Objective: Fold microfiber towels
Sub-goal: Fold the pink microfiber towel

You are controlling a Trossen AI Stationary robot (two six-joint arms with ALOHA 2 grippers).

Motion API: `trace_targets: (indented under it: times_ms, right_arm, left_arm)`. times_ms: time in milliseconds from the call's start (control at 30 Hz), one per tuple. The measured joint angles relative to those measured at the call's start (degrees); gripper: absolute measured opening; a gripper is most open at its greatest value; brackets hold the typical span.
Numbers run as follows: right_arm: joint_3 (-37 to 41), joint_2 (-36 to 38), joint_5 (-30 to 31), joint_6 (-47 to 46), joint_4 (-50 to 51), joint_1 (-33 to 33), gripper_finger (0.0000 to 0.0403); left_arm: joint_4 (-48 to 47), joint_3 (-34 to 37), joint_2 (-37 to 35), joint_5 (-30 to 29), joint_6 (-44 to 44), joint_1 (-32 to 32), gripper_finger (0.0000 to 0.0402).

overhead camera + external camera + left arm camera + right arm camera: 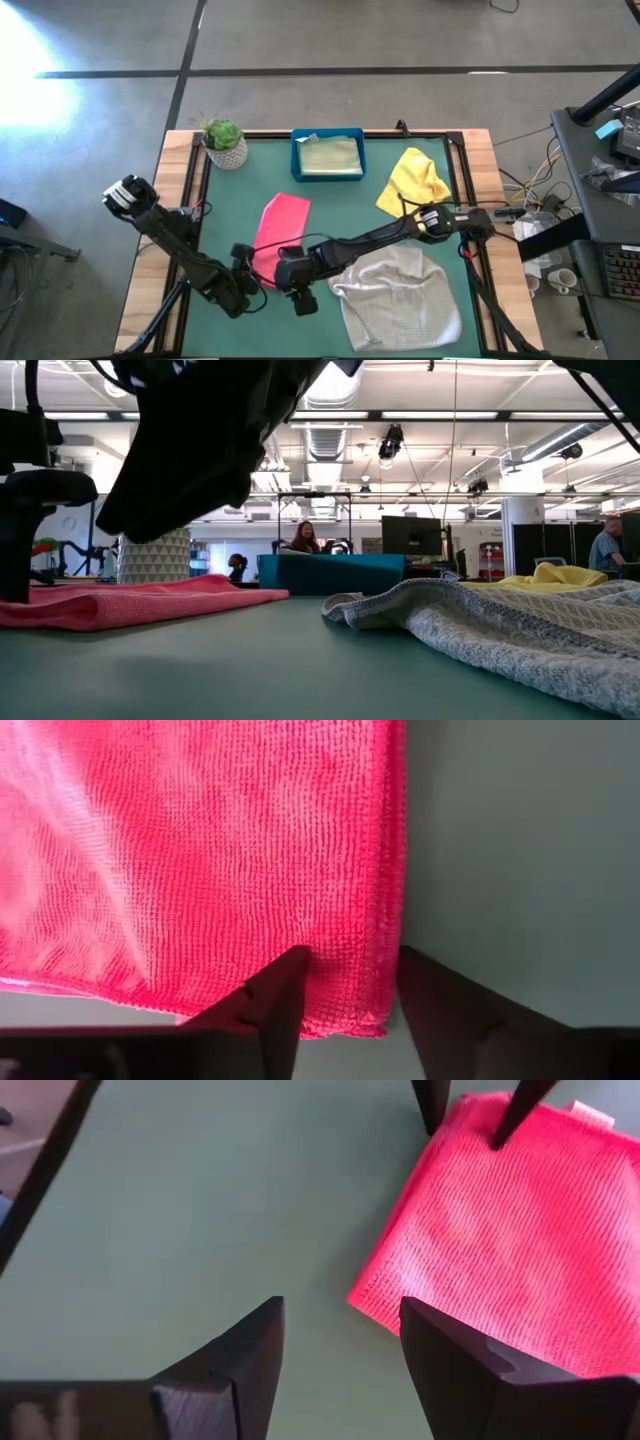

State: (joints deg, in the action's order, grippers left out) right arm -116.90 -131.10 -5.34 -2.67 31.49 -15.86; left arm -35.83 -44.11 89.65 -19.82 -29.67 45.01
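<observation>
A hot pink towel (281,225) lies folded on the green mat, left of centre. My left gripper (345,970) points down at the towel's near end and stands open astride its side edge. My right gripper (340,1320) reaches across from the right and hangs open over bare mat just beside the pink towel's near corner (365,1295). A light grey towel (395,295) lies crumpled at the near right. A yellow towel (414,180) lies bunched at the far right. A pale green towel (328,157) lies in the blue tray. My left gripper comes from above, slanting down, at the pink towel's side edge near its near corner (375,1005). One fingertip (288,968) is over the cloth and the other is over the mat beside the edge. Whether they touch the cloth I cannot tell.
The blue tray (296,155) stands at the far edge, with a potted plant (223,140) to its left. A black frame (178,200) borders the mat. The two arms are close together at the near left. Bare mat lies between the pink and grey towels.
</observation>
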Motion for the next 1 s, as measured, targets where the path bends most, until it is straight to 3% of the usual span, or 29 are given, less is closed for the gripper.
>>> trace_targets:
  times_ms: [267, 467, 1000]
  right_arm:
    - [0.07, -1.26, 0.02, -0.22, -0.07, -0.11, 0.0189]
    - [0.07, -1.26, 0.52, -0.1, -0.19, -0.13, 0.0189]
    - [3.99, -1.47, 0.91, -1.14, -0.75, -1.4, 0.0189]
  left_arm:
    - [5.85, 0.27, 0.23, -0.31, 0.07, -0.06, 0.001]
    - [12.2, 0.18, 0.23, 0.32, 0.01, -0.04, 0.0012]
    - [12.91, -0.78, 0.21, 2.13, -0.05, -0.43, 0.0013]
